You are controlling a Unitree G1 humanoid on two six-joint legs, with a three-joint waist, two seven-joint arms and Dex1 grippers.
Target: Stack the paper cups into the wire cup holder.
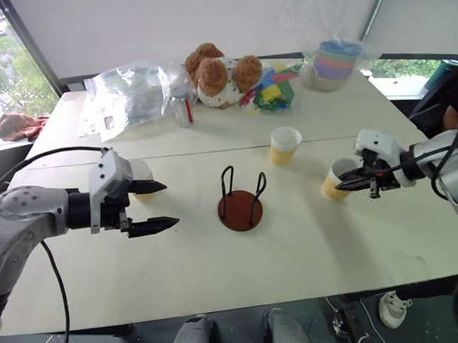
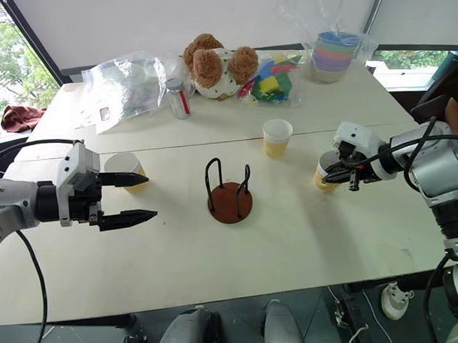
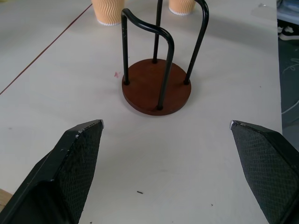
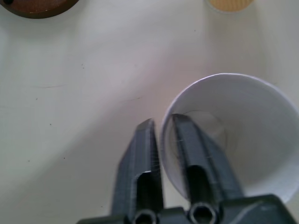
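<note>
Paper cups, three yellow-bodied: my right gripper (image 4: 162,133) pinches one cup's (image 4: 243,135) wall; red-based wire cup holder (image 1: 241,203) empty on white table (image 1: 307,251); left gripper (image 1: 164,204) wide open, holding nothing.

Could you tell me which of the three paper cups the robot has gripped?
The cup at the right: the right gripper pinches its wall, one finger inside. The other cups stand free.

Place: looked like an office or lab test room.
Desk: two plain white desks (image 1: 307,266) stood pushed together.
Surroundings: large dark-framed windows (image 1: 11,74) showed trees outside.
Clutter: a brown-and-white plush toy (image 1: 218,74) and clear plastic bags (image 1: 128,96) lay as props.
</note>
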